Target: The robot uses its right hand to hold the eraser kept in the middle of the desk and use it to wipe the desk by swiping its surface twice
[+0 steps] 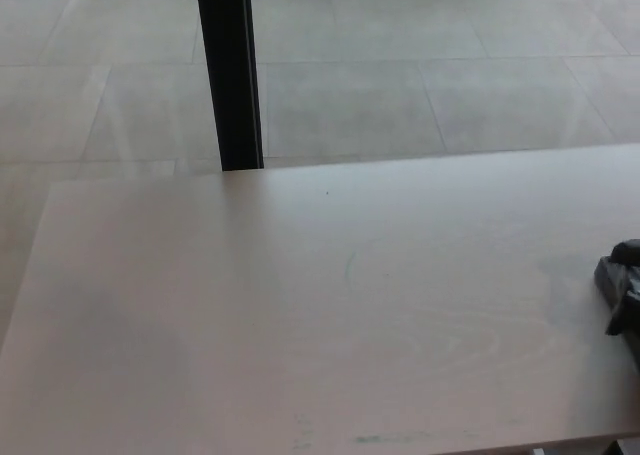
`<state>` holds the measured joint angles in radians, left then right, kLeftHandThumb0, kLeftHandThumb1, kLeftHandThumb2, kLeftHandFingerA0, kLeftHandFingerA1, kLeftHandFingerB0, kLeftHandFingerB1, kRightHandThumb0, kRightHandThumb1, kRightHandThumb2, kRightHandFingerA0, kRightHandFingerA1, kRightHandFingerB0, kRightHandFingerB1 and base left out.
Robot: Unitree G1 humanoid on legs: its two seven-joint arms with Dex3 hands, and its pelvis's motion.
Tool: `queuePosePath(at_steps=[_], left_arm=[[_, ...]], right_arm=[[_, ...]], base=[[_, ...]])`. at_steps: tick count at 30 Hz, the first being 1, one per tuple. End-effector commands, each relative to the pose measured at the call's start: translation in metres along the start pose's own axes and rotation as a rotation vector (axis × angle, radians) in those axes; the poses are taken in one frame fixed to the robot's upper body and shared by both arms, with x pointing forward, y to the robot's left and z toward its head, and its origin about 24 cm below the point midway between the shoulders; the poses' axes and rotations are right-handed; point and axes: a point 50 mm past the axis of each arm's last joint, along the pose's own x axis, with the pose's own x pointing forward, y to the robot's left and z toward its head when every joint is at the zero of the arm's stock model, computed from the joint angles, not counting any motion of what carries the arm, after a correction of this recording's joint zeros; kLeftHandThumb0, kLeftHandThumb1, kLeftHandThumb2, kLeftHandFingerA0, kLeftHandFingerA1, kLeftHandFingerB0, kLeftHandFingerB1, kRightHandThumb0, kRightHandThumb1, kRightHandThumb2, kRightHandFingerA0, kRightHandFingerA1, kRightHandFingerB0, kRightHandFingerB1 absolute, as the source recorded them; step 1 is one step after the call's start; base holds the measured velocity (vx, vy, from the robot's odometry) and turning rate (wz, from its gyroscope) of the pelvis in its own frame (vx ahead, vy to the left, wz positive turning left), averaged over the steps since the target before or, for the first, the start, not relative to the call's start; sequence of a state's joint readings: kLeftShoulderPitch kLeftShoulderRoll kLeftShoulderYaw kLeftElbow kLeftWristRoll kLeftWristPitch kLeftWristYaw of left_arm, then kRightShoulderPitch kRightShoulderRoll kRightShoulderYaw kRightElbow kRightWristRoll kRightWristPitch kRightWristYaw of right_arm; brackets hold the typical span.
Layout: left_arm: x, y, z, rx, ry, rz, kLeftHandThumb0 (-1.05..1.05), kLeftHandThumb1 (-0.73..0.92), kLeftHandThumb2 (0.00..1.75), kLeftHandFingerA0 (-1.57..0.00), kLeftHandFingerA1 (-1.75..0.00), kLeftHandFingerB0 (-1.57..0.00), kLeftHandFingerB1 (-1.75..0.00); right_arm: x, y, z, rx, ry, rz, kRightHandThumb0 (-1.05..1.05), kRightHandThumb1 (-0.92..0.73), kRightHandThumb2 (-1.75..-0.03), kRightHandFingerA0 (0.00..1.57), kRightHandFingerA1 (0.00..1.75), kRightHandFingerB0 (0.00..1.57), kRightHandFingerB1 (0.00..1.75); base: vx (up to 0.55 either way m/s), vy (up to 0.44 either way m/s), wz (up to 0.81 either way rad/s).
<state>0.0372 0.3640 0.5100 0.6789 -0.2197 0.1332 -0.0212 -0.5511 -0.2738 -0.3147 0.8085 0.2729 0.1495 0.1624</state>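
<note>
Pale desk (300, 305) before a tiled floor; right hand (622, 285) at its right edge, mostly cropped, grip and contents impossible to tell.

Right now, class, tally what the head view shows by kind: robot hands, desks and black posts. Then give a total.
Robot hands: 1, the right hand, cut off at the picture's edge
desk: 1
black post: 1
Total: 3
</note>
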Motion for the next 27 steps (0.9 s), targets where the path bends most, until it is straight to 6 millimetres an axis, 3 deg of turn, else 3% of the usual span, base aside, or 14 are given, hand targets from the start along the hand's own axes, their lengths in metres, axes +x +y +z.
queuePosePath(at_steps=[1,5,7,12,14,15,19,20,22,25,26,27], left_arm=[[-0.001,0.009,0.005,-0.019,-0.018,0.027,-0.43,0.89,0.67,-0.49,-1.0,-0.39,-0.72],[-0.001,0.011,0.003,-0.008,-0.019,0.027,-0.44,0.88,0.68,-0.51,-0.98,-0.38,-0.7],[-0.001,0.011,0.003,-0.008,-0.021,0.026,-0.45,0.87,0.7,-0.5,-1.02,-0.38,-0.7],[-0.001,0.013,0.002,-0.015,-0.013,0.028,-0.44,0.89,0.68,-0.51,-1.01,-0.37,-0.68],[-0.002,0.014,0.002,-0.014,-0.017,0.02,-0.43,0.89,0.69,-0.5,-1.02,-0.37,-0.71],[-0.002,0.014,0.002,-0.01,-0.015,0.024,-0.42,0.9,0.69,-0.49,-1.02,-0.39,-0.71],[-0.003,0.014,0.001,0.003,-0.018,0.03,-0.42,0.89,0.69,-0.51,-1.0,-0.39,-0.7],[-0.002,0.015,0.001,0.004,-0.017,0.026,-0.43,0.89,0.7,-0.47,-0.92,-0.4,-0.68],[-0.003,0.015,0.0,0.009,-0.016,0.028,-0.41,0.9,0.69,-0.5,-0.96,-0.39,-0.68],[-0.004,0.016,-0.001,0.022,-0.021,0.03,-0.41,0.9,0.69,-0.5,-0.95,-0.4,-0.7],[-0.005,0.015,-0.002,0.017,-0.018,0.03,-0.41,0.9,0.69,-0.49,-0.95,-0.4,-0.7],[-0.005,0.016,-0.002,0.021,-0.018,0.029,-0.42,0.9,0.68,-0.49,-0.93,-0.4,-0.7]], right_arm=[[-0.007,-0.022,-0.007,0.004,0.003,-0.042,-0.21,-0.54,-1.24,0.98,1.75,0.74,1.64],[-0.013,-0.04,-0.014,0.019,0.023,-0.104,-0.19,-0.57,-1.17,0.95,1.75,0.73,1.64],[-0.017,-0.047,-0.017,0.011,0.029,-0.125,-0.19,-0.58,-1.17,0.97,1.75,0.73,1.56],[-0.02,-0.056,-0.02,0.006,0.039,-0.176,-0.2,-0.65,-1.09,0.93,1.75,0.67,1.56],[-0.021,-0.057,-0.021,0.006,0.04,-0.174,-0.21,-0.64,-1.08,0.96,1.75,0.61,1.65],[-0.021,-0.058,-0.021,-0.001,0.041,-0.178,-0.23,-0.66,-1.05,0.94,1.75,0.66,1.54],[-0.021,-0.057,-0.021,0.018,0.035,-0.176,-0.22,-0.7,-1.01,0.92,1.75,0.65,1.54],[-0.019,-0.054,-0.017,0.025,0.025,-0.166,-0.19,-0.64,-1.1,0.92,1.75,0.7,1.54],[-0.018,-0.05,-0.016,0.038,0.019,-0.153,-0.19,-0.63,-1.12,0.93,1.75,0.71,1.53],[-0.013,-0.038,-0.001,0.113,-0.023,-0.05,-0.16,-0.62,-1.1,0.92,1.75,0.72,1.39],[-0.01,-0.031,0.011,0.162,-0.068,0.023,-0.29,-0.77,-0.68,0.86,1.75,0.67,0.84],[-0.009,-0.028,0.018,0.175,-0.075,0.049,-0.39,-0.77,-0.66,0.85,1.75,0.62,0.6]], base=[[0.0,0.0,0.0],[0.0,0.0,0.0],[0.0,0.0,0.0],[0.0,0.0,0.0],[0.0,0.0,0.0],[0.0,0.0,0.0],[0.0,0.0,0.0],[0.0,0.0,0.0],[0.0,0.0,0.0],[0.0,0.0,0.0],[0.0,0.0,0.0],[0.0,0.0,0.0]])
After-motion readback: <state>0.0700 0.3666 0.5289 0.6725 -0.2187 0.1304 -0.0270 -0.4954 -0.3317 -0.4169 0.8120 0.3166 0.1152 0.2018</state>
